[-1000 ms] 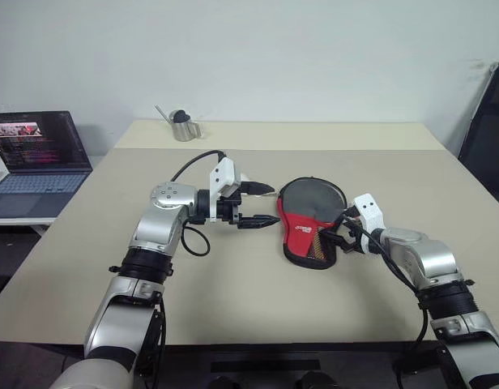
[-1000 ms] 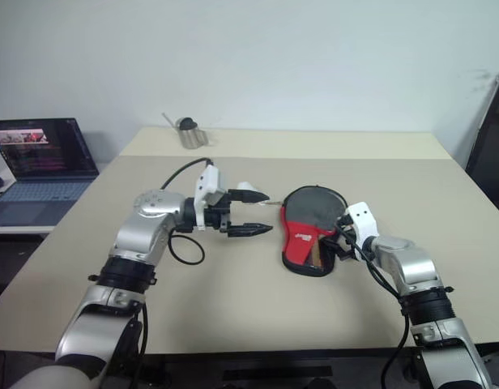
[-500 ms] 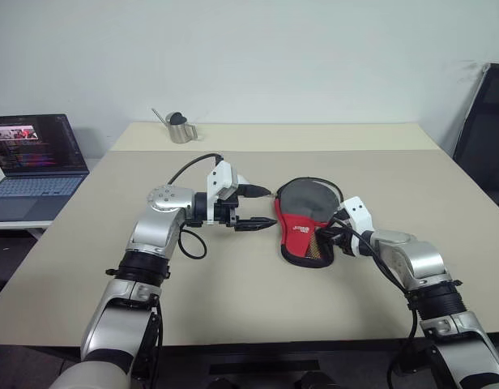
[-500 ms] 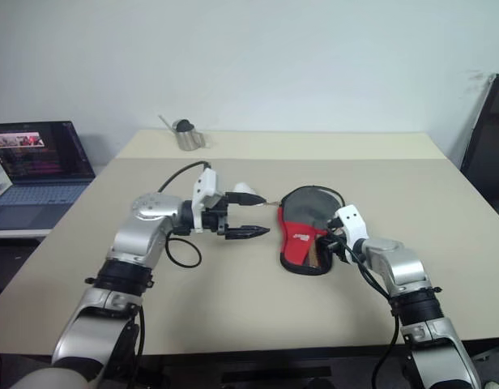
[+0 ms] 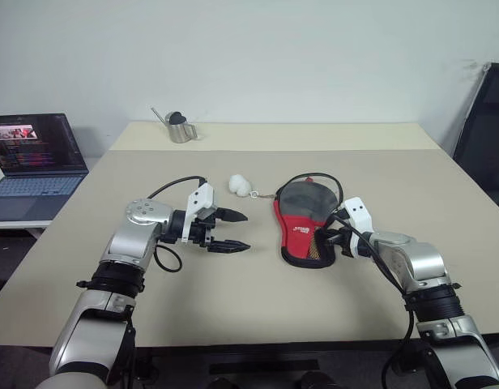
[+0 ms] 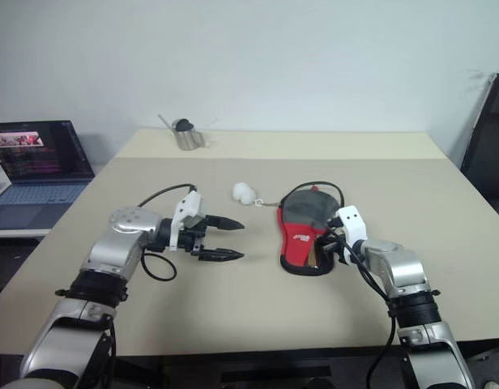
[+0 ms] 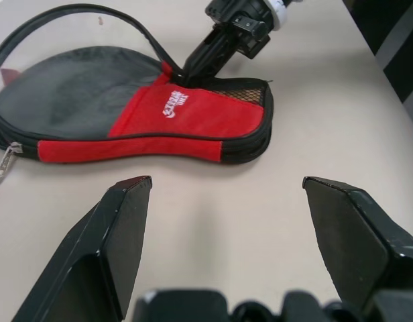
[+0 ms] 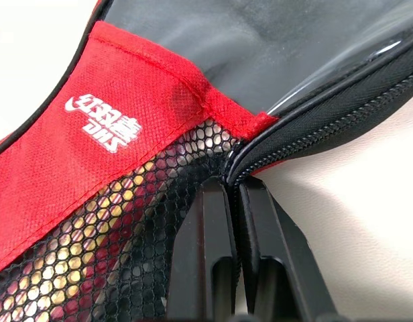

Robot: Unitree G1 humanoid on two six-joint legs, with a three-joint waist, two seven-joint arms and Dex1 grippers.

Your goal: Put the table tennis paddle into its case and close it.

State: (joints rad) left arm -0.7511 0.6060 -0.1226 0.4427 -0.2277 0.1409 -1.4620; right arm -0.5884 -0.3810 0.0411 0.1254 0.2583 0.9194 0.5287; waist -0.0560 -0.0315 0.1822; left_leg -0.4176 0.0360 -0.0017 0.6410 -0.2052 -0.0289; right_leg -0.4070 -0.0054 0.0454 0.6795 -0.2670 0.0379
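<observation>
The case (image 5: 302, 228) is lying flat on the bench (image 5: 258, 300), near the middle and toward the robot's right, with its black zip edge running around a grey upper panel and a red lower panel. The table tennis paddle is sitting inside it, judging by the wood colour showing through the black mesh pocket (image 8: 92, 255). The right end effector (image 8: 234, 201) is resting at the case's mesh edge with its fingers pressed together on the zip line; it is pinching the seam, not a pull tab. The left end effector (image 5: 230, 231) is hovering spread wide, well apart from the case and holding nothing. For closing, the judgement is that the right arm should be steadying the edge of the case while the left draws the pull along the zip track, keeping the fabric taut. White lettering on the red panel is reading "DHS" beneath a logo (image 8: 104, 121). A small white object (image 5: 240, 185) is lying nearby.
</observation>
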